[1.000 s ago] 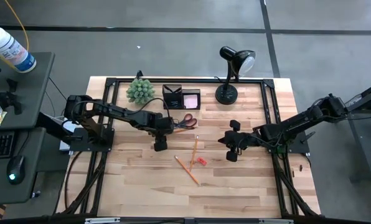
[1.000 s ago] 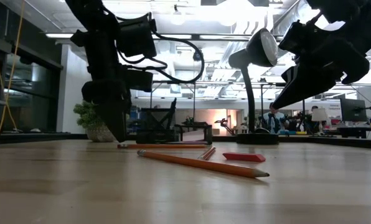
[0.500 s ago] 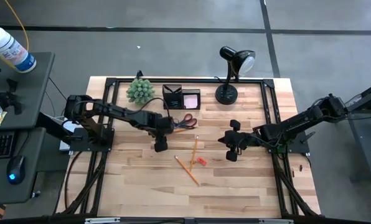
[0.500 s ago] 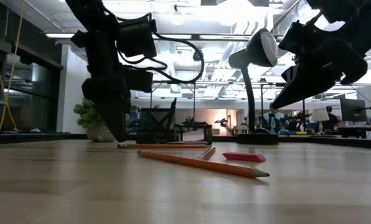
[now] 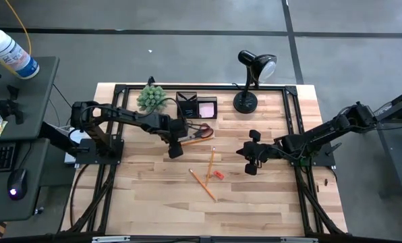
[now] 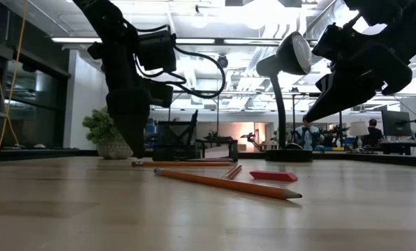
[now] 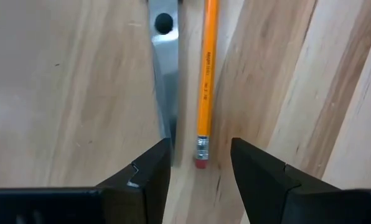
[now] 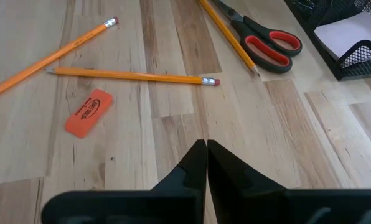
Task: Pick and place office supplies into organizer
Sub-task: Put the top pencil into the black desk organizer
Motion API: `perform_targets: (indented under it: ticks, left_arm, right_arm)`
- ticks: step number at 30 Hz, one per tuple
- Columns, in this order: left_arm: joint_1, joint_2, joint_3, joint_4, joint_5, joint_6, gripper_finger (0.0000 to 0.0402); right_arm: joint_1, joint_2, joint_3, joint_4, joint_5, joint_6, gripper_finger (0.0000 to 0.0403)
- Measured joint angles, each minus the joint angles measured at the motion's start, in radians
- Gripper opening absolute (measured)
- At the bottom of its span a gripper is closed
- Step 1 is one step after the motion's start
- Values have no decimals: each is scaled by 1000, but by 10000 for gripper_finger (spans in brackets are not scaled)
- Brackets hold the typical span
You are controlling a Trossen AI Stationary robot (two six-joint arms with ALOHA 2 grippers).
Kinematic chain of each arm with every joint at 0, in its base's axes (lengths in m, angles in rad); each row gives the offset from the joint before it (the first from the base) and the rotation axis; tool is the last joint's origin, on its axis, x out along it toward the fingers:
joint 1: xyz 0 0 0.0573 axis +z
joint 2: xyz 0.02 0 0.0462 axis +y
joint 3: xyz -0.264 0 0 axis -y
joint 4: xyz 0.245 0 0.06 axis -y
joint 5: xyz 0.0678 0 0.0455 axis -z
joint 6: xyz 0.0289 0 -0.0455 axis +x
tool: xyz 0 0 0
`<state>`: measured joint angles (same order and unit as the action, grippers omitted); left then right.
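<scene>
Nothing readable. Dark imprint runs along the pencil (image 7: 208, 68) barrel in the left wrist view, and there's an oval stamp on the orange eraser (image 8: 89, 112) in the right wrist view (both too small or blurred to make out any letters).

Even, bright overhead light falls on the bench (image 5: 154, 196) in the high view, and shadows under the arms are soft and short. In the low view the ceiling lights (image 6: 264, 10) blow out to white glare, so both arms and the desk lamp (image 6: 286, 63) read as dark silhouettes; the near bench surface is blurred, with a faint sheen. In the left wrist view the scissor blade (image 7: 165, 81) shows a pale glint and is slightly soft, and the dark fingers (image 7: 149, 174) are out of focus. The right wrist view is evenly lit and sharp on the wood grain.
</scene>
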<state>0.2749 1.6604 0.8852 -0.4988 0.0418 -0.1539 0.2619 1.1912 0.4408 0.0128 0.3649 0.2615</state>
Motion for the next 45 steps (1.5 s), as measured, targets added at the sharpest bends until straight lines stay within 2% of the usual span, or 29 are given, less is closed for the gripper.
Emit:
perform_targets:
  ticks: [24,34,45]
  left_arm:
    - [0,0,0,0,11,46,156]
    - [0,-1,-51,16,18,45,156]
    - [0,-1,-55,46,18,45,156]
  right_arm:
    - [0,0,0,0,-1,0,7]
    - [0,0,0,0,-1,0,7]
    - [0,0,0,0,0,1,7]
